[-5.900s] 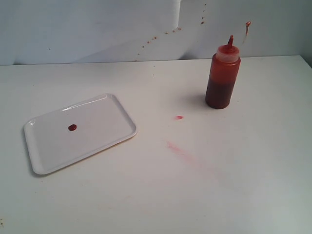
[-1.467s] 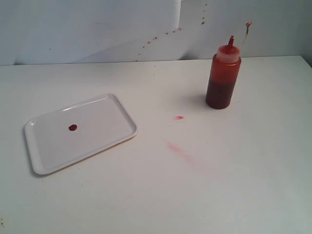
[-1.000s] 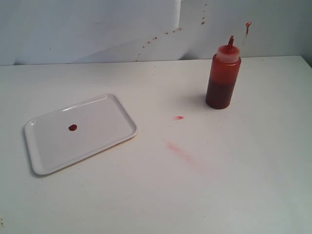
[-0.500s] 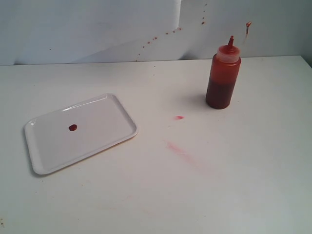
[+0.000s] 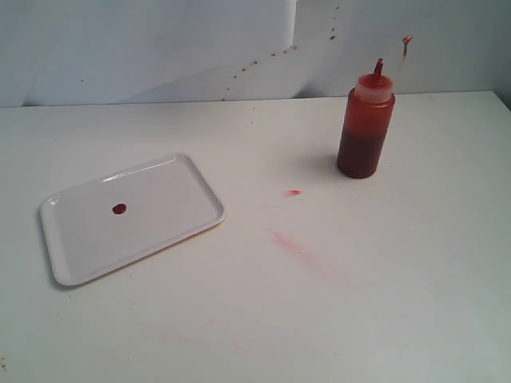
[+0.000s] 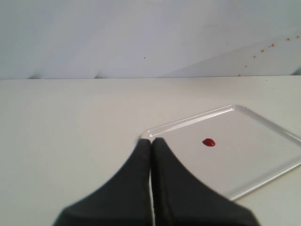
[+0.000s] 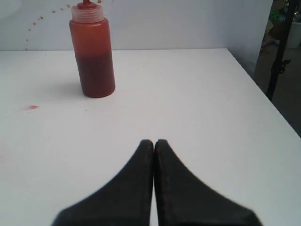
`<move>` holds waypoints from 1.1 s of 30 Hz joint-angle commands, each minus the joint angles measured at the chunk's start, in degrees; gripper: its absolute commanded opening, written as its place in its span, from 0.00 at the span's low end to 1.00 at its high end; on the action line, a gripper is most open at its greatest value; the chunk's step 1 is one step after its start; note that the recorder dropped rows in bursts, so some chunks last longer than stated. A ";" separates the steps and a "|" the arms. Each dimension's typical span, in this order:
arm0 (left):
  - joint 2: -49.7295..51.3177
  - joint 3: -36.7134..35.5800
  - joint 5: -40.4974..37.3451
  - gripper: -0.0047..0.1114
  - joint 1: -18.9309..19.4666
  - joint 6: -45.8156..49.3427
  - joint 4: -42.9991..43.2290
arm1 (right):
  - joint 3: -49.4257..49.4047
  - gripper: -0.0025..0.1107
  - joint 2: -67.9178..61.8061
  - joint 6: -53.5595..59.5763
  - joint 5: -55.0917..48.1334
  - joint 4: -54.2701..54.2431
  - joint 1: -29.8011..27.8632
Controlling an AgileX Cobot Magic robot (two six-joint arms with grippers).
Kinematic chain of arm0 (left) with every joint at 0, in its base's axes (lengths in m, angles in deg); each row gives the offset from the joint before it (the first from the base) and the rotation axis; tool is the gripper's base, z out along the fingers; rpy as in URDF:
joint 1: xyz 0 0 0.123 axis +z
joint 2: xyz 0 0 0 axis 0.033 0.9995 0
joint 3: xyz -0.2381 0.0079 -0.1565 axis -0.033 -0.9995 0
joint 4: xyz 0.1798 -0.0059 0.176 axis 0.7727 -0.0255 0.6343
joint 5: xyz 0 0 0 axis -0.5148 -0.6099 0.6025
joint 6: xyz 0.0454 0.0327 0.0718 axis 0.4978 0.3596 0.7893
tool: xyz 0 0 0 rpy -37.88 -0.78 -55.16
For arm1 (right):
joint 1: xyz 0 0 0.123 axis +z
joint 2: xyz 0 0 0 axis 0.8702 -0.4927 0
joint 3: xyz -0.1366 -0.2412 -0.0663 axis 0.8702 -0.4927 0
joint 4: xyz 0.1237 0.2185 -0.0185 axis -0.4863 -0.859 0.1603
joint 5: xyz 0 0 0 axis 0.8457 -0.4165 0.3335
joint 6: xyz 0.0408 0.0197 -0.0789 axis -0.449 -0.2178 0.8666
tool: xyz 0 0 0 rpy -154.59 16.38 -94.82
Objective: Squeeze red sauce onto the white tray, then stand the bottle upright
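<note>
White table (image 5: pixel 383 303): bears everything.
White tray (image 5: pixel 160 207): flat on table's left part, set at angle.
Bottle (image 5: pixel 365 128): upright near back wall, right of centre, well apart from tray; nothing touching it; dark sauce fills lower part.
Left gripper (image 6: pixel 151 141): fingers pressed together, empty, in the air short of tray.
Right gripper (image 7: pixel 154 142): fingers together, empty, apart from bottle.
Pinkish smear (image 5: pixel 289 242): between tray and bottle.
Red sauce (image 5: pixel 119 209): small round blob on tray.

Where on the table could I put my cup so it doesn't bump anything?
The biggest bare patch is the near part of the table, in front of the white tray and the bottle. The stretch between tray and bottle is free too, but pinkish smears dirty it. Nowhere is crowded.
</note>
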 commanded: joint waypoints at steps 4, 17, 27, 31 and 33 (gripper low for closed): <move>-0.22 -0.27 0.63 0.04 0.04 0.05 0.15 | -0.20 0.02 0.31 -2.72 -0.11 0.02 1.53; -0.22 -0.27 0.63 0.04 0.04 0.05 0.15 | -0.20 0.02 0.31 -3.73 -0.11 0.27 1.53; -0.22 -0.27 0.63 0.04 0.04 0.05 0.15 | -0.20 0.02 0.31 -3.62 -0.11 1.09 1.53; -0.22 -0.27 0.63 0.04 0.04 0.05 0.15 | -0.20 0.02 0.31 -0.49 0.23 0.03 1.53; -0.22 -0.27 0.63 0.04 0.04 0.05 0.15 | -0.20 0.02 0.31 2.62 0.23 -2.45 1.53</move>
